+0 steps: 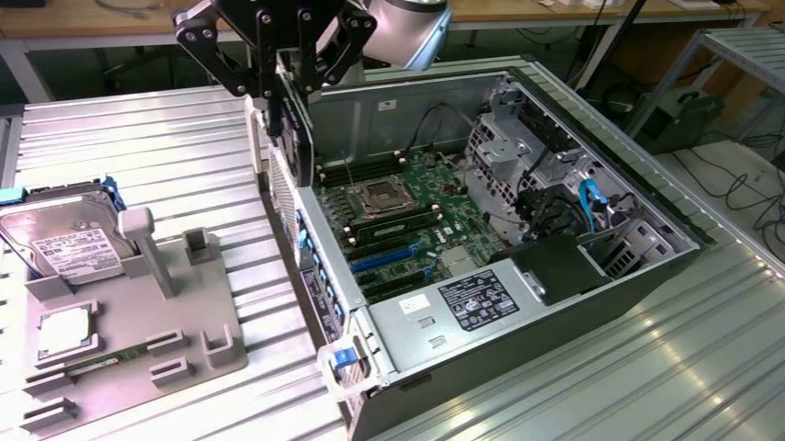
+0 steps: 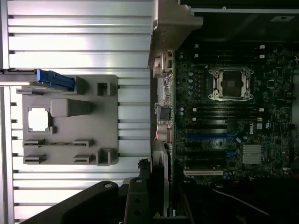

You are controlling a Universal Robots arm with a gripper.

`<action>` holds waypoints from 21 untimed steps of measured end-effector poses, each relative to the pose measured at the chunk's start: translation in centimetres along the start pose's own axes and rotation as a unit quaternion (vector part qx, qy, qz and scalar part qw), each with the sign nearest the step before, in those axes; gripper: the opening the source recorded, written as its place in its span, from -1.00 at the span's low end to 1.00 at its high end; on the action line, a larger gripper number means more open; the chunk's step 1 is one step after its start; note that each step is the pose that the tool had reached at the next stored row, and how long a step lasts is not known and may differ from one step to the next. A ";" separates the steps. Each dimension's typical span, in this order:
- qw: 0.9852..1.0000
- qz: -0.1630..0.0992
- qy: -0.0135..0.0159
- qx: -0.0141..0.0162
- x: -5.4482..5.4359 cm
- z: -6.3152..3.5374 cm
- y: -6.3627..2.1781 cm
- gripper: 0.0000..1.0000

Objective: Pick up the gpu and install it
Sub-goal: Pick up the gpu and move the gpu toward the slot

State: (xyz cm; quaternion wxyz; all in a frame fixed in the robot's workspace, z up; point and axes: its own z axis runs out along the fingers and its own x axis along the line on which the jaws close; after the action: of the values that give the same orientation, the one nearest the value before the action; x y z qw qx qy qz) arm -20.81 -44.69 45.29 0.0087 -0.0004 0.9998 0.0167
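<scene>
My gripper [image 1: 290,84] is shut on the gpu [image 1: 282,124], a thin dark card with a silvery metal edge that hangs upright below the fingers. It hovers above the rear wall of the open computer case [image 1: 638,216], at the exterior view's upper left. In the wrist view the gpu [image 2: 166,184] appears edge-on as a silvery strip between the black fingers [image 2: 136,198], along the edge of the motherboard [image 2: 233,116]. The blue expansion slots [image 2: 210,137] lie beside it, and in the exterior view those slots [image 1: 382,259] sit lower than the card and nearer the case front.
A grey parts fixture [image 1: 184,312] stands on the ribbed metal table at the exterior view's left. It holds a hard drive [image 1: 62,241], a square processor chip [image 1: 64,333] and a memory stick [image 1: 92,365]. Inside the case are the CPU socket [image 1: 374,195], cables and drive cage [image 1: 540,156].
</scene>
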 end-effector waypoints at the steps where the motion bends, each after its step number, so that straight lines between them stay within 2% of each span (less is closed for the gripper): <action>1: 1.000 0.000 0.000 0.000 -0.1 0.00 0.00 -0.45; 21: 1.000 0.000 0.000 0.000 -1.8 0.04 0.00 -0.45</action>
State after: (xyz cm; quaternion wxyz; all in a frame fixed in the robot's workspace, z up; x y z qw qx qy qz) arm -19.05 -44.69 45.28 0.0087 -0.0004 0.9998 0.0167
